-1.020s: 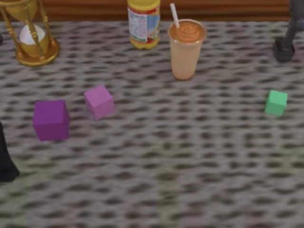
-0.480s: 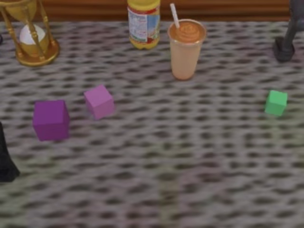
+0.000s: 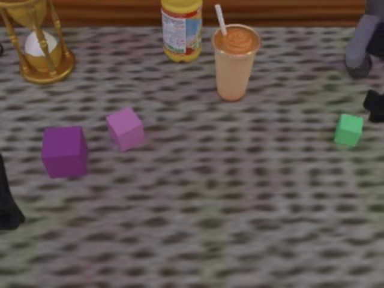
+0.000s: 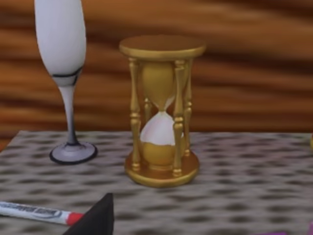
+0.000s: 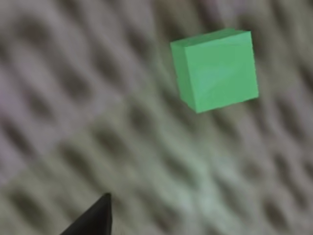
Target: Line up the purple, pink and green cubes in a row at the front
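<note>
The purple cube [image 3: 64,151] sits on the patterned cloth at the left, with the pink cube [image 3: 125,128] just right of it and slightly farther back. Far off at the right is the small green cube [image 3: 348,129]. My right gripper [image 3: 375,105] hangs at the right edge, just behind and to the right of the green cube [image 5: 215,69] and not touching it. It is open, and one dark fingertip [image 5: 96,221] shows above bare cloth. My left gripper [image 3: 7,207] is parked at the left edge, open, with one fingertip [image 4: 99,219] in view.
Along the back stand a gold hourglass [image 3: 37,45], a yellow bottle [image 3: 181,29] and a smoothie cup with a straw [image 3: 235,60]. The left wrist view also shows a white wine glass [image 4: 65,73] and a red-tipped marker [image 4: 36,212] near the hourglass [image 4: 161,112].
My right arm has come forward from the back right corner, so its gripper now shows beside the green cube. The cubes and the left arm have not moved.
</note>
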